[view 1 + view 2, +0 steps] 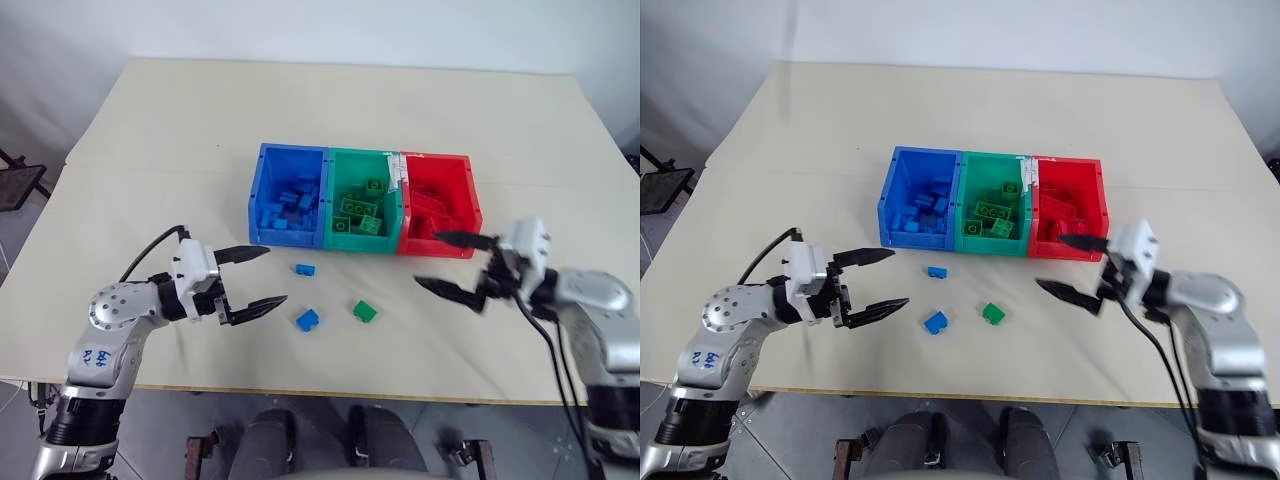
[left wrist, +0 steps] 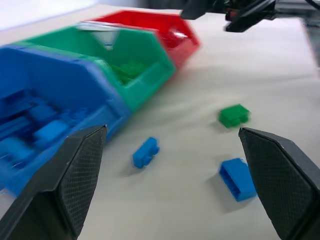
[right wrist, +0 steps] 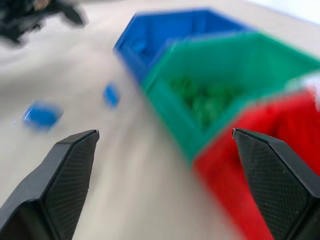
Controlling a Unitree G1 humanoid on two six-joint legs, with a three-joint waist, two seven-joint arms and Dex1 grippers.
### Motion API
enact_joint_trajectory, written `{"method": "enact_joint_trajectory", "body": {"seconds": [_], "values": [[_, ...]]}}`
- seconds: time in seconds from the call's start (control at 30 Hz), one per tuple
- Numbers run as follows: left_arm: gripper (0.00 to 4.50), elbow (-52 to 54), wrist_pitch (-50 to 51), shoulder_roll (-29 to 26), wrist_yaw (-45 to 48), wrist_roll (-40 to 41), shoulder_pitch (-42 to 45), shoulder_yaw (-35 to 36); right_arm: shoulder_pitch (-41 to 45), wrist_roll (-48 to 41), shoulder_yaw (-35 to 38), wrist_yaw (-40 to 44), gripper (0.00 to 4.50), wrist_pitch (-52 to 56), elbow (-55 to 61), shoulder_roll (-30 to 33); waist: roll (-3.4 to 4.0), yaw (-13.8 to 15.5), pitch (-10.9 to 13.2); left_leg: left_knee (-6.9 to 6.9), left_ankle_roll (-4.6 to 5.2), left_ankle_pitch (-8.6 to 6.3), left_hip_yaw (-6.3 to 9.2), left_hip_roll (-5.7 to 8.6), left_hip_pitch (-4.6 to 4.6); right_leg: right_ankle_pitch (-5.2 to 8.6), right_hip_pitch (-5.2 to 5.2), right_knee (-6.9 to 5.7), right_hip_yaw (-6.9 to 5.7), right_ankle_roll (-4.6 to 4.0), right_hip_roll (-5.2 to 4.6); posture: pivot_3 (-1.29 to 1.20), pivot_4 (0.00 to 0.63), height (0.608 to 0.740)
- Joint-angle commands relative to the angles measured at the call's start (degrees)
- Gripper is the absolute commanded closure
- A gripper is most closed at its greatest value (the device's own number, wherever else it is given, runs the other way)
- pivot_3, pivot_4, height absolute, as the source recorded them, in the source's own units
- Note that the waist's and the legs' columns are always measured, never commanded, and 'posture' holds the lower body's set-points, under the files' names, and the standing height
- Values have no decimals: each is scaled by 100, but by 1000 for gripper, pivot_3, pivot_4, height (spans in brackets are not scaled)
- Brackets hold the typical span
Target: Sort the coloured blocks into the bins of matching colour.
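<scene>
A broad rectangular table with a pale cream top (image 1: 330, 120) carries everything, and the row of three joined open-top plastic bins serves as the landmark near its middle. The blue rectangular plastic bin (image 1: 262, 190) forms the row's left end and holds a heap of blue studded bricks; the green rectangular plastic bin (image 1: 335, 160) sits in the middle with green bricks inside; the red rectangular plastic bin (image 1: 466, 190) closes the right end with red bricks in it. The left gripper (image 1: 256, 278) hangs over the table in front of the blue bin and to its left, its two black fingers spread wide and holding nothing. The right gripper (image 1: 452, 264) hovers just in front of the red bin's near right corner, its fingers likewise spread apart and empty, the upper finger crossing the bin's front wall in the head views. Three loose bricks lie on the bare tabletop in front of the bins, between the two grippers, with nothing lying across them: a larger blue studded plastic brick (image 1: 308, 319) well in front of the blue bin, a green studded plastic brick (image 1: 365, 311) in front of the green bin, and a small blue studded plastic brick (image 1: 304, 269) just before the seam of the blue and green bins.
</scene>
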State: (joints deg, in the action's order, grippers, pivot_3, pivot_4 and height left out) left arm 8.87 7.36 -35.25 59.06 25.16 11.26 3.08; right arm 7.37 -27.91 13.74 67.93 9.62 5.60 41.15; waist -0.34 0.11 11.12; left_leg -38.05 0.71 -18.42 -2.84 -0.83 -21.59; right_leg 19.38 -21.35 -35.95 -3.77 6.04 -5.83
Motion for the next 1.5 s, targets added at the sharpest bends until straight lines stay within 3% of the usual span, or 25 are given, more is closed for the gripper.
{"method": "enact_joint_trajectory", "body": {"seconds": [0.03,0.17,0.37,0.53,0.77,1.03,1.13,1.4,1.43,1.5], "values": [[0,-217,-306,-9,379,-210,273,-336,-907,4,917,538,39,-960,-237,303,1,2,0,0,2,1,-7,0,3,0,0,2,4,0,0,0,150,740],[0,-474,-500,68,602,-385,560,-635,-1519,124,1425,827,39,-1885,-1070,427,-1,-32,1,0,6,3,-28,0,27,0,10,8,21,0,1,0,150,740],[0,-693,-616,261,547,-337,791,-553,-1539,98,1393,924,39,-2216,-1462,430,-1,-97,1,1,9,11,-58,-7,51,-5,10,-2,58,-8,5,0,150,740],[0,-842,-797,79,561,-326,445,-222,-1011,-77,264,457,39,-884,-176,218,0,-191,1,2,-2,18,-61,-17,50,-11,-4,-13,63,-19,7,0,150,740],[0,-778,-971,-252,623,-194,-384,265,32,423,-1269,-762,39,922,809,-131,2,-126,2,3,-13,15,-36,-18,34,-12,-24,-26,49,-20,-6,0,150,740],[0,-326,-859,-257,306,-145,-944,552,468,947,-2380,-1123,39,1236,565,-703,4,-59,3,8,-1,0,-14,-7,13,-12,-22,2,8,-20,-28,0,150,740],[0,-164,-770,-232,181,-99,-1004,602,444,962,-2438,-1145,678,1116,461,-855,3,-58,3,8,2,-2,-14,-4,12,-12,-22,2,0,-20,-31,0,150,740],[0,124,-521,-138,-79,58,-918,618,684,850,-2241,-1269,3409,945,421,-1039,4,-53,3,7,0,1,-16,-4,13,-12,-19,-2,-18,-19,-31,0,150,740],[0,195,-466,-103,-147,102,-896,631,855,728,-2112,-1362,3648,1066,447,-1097,4,-58,4,7,0,2,-16,-4,13,-12,-19,-2,-18,-19,-31,0,150,740],[0,353,-300,-21,-306,250,-877,683,1360,556,-1861,-1620,3648,1322,331,-1251,5,-101,5,5,1,3,-21,-5,13,-12,-20,-3,-18,-19,-32,0,150,740]]}}
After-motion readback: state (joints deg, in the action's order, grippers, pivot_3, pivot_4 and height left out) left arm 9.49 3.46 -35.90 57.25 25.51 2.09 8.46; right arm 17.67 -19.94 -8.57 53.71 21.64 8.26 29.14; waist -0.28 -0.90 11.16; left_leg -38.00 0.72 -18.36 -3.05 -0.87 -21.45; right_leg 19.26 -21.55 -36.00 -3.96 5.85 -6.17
